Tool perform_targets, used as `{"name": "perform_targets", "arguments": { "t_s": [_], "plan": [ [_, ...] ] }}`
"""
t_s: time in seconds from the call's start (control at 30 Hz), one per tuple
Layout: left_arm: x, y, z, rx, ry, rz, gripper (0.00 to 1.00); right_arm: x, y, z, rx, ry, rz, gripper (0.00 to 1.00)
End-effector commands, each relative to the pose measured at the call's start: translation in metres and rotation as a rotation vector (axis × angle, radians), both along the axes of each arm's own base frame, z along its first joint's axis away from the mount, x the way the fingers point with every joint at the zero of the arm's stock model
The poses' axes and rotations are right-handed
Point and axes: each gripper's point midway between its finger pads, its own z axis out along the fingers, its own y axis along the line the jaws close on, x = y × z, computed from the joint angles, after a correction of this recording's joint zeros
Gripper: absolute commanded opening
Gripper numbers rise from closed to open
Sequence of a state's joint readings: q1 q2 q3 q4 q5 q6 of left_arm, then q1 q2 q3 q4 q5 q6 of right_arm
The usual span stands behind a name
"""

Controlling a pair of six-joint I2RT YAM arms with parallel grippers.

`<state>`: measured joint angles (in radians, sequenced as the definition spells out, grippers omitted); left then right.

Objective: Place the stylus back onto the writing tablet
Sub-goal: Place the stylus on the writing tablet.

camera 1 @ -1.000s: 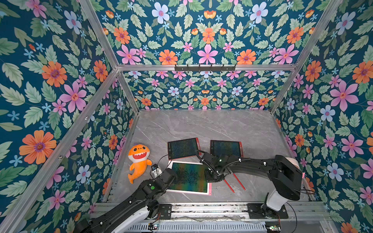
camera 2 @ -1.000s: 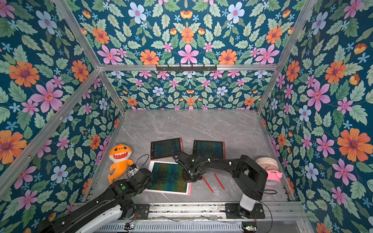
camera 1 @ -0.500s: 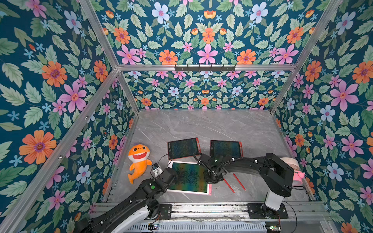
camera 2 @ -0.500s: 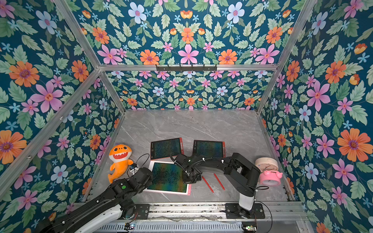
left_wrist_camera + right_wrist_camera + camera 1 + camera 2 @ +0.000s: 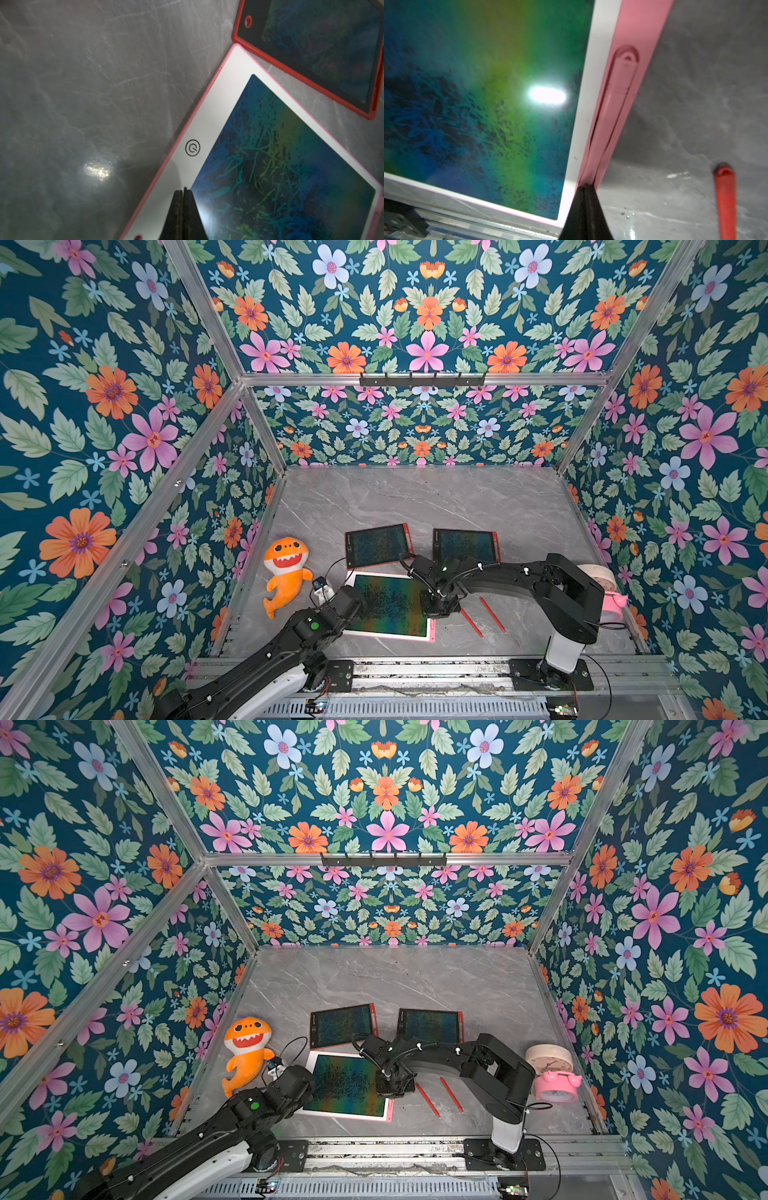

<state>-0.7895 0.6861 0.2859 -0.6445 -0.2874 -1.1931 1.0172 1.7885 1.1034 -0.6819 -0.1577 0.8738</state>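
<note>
Shifted toward 6 o'clock from a second ago, the right hand (image 5: 586, 193) is closed and empty, tips on the pink stylus (image 5: 612, 116) in the slot along the writing tablet (image 5: 386, 605) at its 3 o'clock edge; the left hand (image 5: 184, 195), also closed, pins its 9 o'clock bezel. Press straight down, seating the stylus without sliding the tablet

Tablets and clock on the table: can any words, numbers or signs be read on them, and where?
No words or numbers can be read.
Sign only: a circle with a short stroke, like a power symbol, on the white border of the pink tablet.
On the red tablet, a round mark on the border, blurred.
On the clock face, markings too small to read.
</note>
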Motion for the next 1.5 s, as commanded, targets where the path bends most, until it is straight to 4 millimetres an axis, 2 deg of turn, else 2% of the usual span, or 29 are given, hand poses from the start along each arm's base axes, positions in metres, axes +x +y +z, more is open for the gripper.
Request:
{"name": "perform_targets", "arguments": {
  "t_s": [0.0, 0.1, 0.17, 0.2, 0.3, 0.47, 0.87, 1.33, 1.47],
  "plan": [
    [0.004, 0.0, 0.006, 0.018, -0.02, -0.011, 0.0, 0.005, -0.001, 0.014, 0.015, -0.043, 0.024, 0.09],
    [0.007, -0.001, 0.011, 0.027, -0.027, -0.017, 0.0, 0.01, 0.0, 0.035, 0.05, -0.078, 0.017, 0.09],
    [0.008, -0.001, 0.012, 0.033, -0.028, -0.02, 0.0, 0.013, -0.003, 0.042, 0.054, -0.089, 0.005, 0.1],
    [0.009, -0.001, 0.012, 0.034, -0.028, -0.02, 0.0, 0.015, -0.004, 0.055, 0.08, -0.113, -0.002, 0.1],
    [0.01, -0.003, 0.011, 0.031, -0.027, -0.022, 0.0, 0.022, -0.012, 0.058, 0.078, -0.119, -0.027, 0.1],
    [0.011, -0.006, 0.01, 0.026, -0.024, -0.03, 0.0, 0.035, -0.022, 0.047, 0.051, -0.094, -0.045, 0.1],
    [0.005, -0.005, 0.005, 0.029, -0.001, -0.04, 0.0, 0.057, -0.006, 0.028, 0.009, -0.073, -0.012, 0.1],
    [0.001, -0.002, 0.0, 0.043, 0.017, -0.05, 0.0, 0.055, -0.012, -0.007, -0.075, -0.022, -0.018, 0.08],
    [0.001, -0.002, -0.002, 0.045, 0.022, -0.048, 0.0, 0.044, -0.029, -0.027, -0.186, 0.013, -0.027, 0.06]
  ]
}}
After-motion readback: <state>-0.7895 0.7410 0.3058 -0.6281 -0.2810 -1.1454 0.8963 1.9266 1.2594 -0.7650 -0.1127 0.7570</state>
